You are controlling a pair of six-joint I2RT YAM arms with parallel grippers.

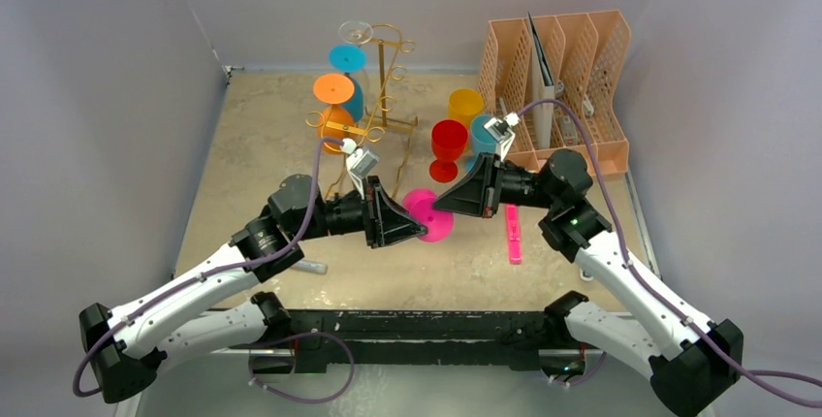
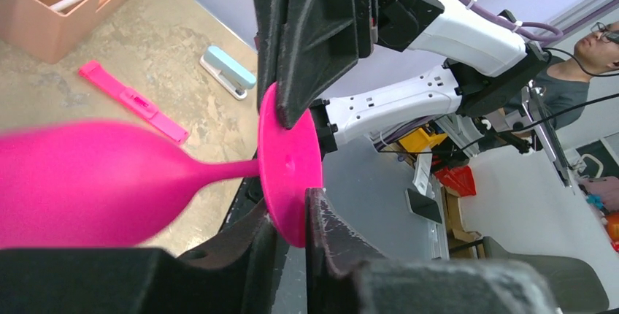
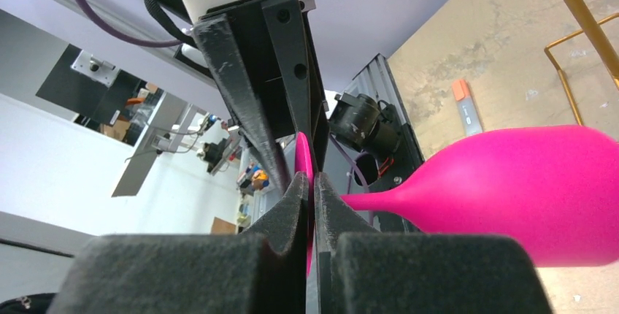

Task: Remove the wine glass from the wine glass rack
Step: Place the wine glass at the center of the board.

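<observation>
Wine glass (image 2: 288, 161): foot clamped by right hand, left hand (image 2: 292, 235) slightly open around it; bowl cropped, blurred.

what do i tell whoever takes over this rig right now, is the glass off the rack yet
Left gripper: slightly open around the foot of the pink wine glass.
Right gripper: shut on the same foot, from the opposite edge.
Glass: held in the air between the arms with its bowl pointing down, clear of the wine glass rack, which carries other glasses.
Done: the glass is off the rack.
Left: probably release one gripper and stand the glass on the table.
</observation>
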